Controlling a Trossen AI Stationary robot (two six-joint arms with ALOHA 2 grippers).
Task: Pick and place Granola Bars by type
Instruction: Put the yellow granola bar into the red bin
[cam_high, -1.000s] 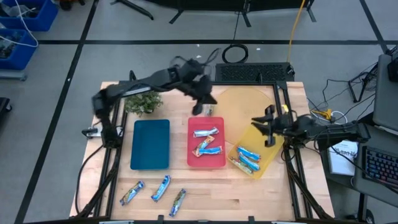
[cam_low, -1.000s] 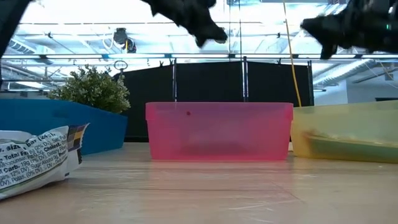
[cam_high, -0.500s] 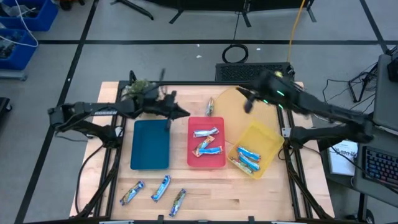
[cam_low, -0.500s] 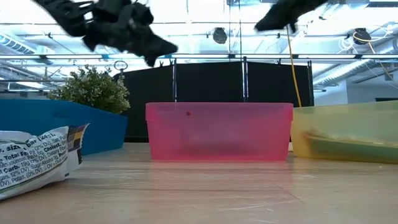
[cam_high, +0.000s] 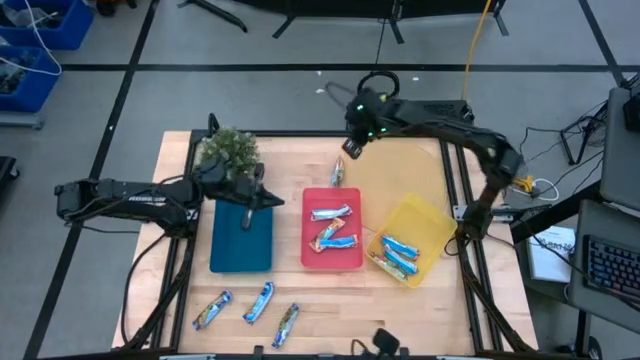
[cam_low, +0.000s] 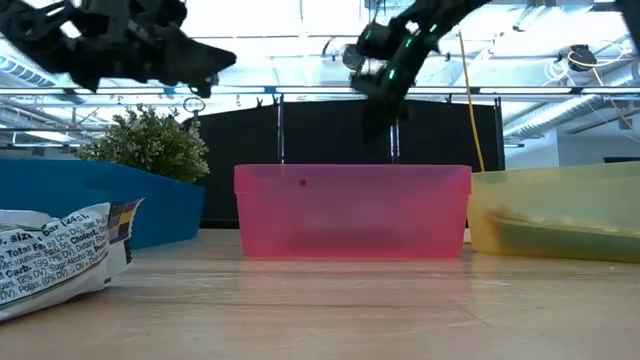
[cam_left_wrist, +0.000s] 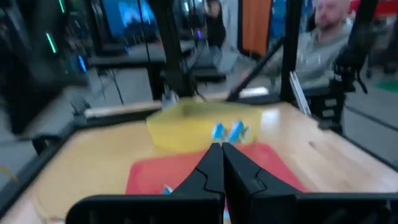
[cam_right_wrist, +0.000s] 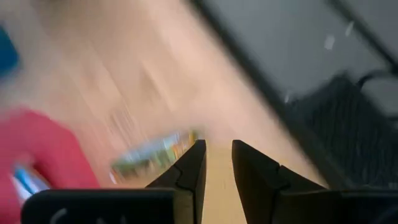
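Note:
Several foil-wrapped granola bars show in the high view. Three lie near the table's near edge (cam_high: 260, 300), some in the red tray (cam_high: 332, 225), some in the yellow tray (cam_high: 398, 255). One bar (cam_high: 337, 172) lies flat on the wood just beyond the red tray and shows blurred in the right wrist view (cam_right_wrist: 155, 152). My right gripper (cam_high: 352, 146) hovers above and slightly beyond that bar, its fingers a little apart (cam_right_wrist: 217, 149). My left gripper (cam_high: 262, 197) is shut and empty (cam_left_wrist: 221, 149), raised over the far right corner of the blue tray (cam_high: 242, 240).
A small green plant (cam_high: 228, 152) stands at the table's far left, close behind my left gripper. The three trays sit side by side across the table's middle, the yellow one (cam_high: 425, 222) turned at an angle. One bar wrapper (cam_low: 55, 255) lies close to the low camera.
My left gripper has swung from above the red tray's far edge toward the table's left and now hangs over the blue tray. My right gripper has swept from beside the yellow tray toward the far edge and then left, arriving above the lone bar beyond the red tray.

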